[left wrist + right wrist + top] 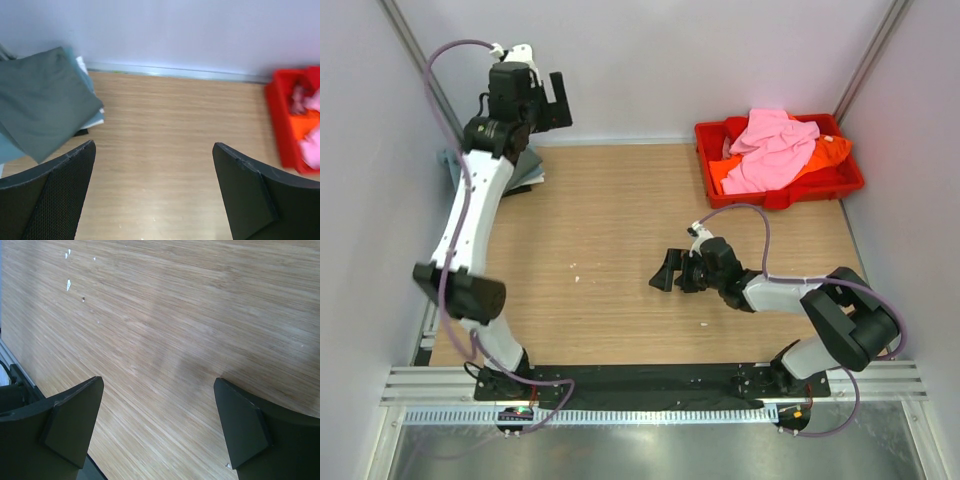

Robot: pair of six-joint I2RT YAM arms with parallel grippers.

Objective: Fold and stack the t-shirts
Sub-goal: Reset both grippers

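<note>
Grey shirt [45, 100] lay folded flat atop folded teal shirt [9, 149] and white shirt [80, 63], ahead-left of left gripper [154, 145]. Pink shirt [770, 150] sat crumpled over orange shirt [832, 152], far ahead-right.

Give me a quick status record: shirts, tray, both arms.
folded stack: dark grey cloth t-shirt on top, dusty teal t-shirt beneath, far left corner
unfolded: crumpled pink t-shirt over orange t-shirt
container: red plastic tray, far right corner, holds both
left jaws: open, empty, above table near stack
right jaws: open, empty, low over wooden table, right of centre
</note>
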